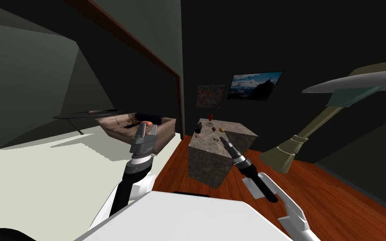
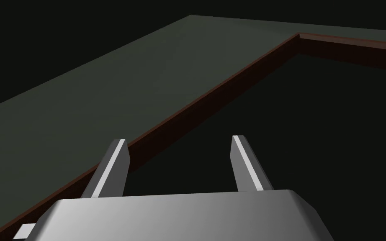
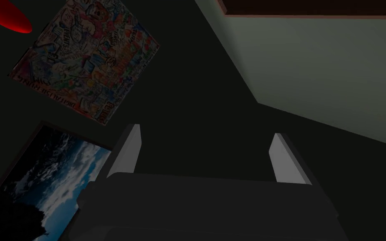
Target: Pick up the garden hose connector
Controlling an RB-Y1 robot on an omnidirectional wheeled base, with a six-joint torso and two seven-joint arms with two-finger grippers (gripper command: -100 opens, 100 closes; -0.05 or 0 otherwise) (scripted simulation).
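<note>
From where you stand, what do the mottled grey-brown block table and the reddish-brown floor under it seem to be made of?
Mottled grey-brown block table: probably stone, matt; speckled blotches on top and sides. Reddish-brown floor: probably wood boards, smooth; long streaks like plank grain.

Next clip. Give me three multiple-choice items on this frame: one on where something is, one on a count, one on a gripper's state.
1. Where is the right gripper?
A. at the near top edge of the stone-patterned block
B. over the pale floor
C. inside the brown box

2. How many pictures hang on the wall behind the block?
A. one
B. two
C. four

3. The left gripper is:
A. shut on a red thing
B. shut on a dark thing
C. open, holding nothing

Key:
1 A, the head view shows its fingers against the block's edge.
2 B, there is a colourful poster and a landscape picture.
3 C, its wrist view shows the fingers apart with nothing between them.
</note>
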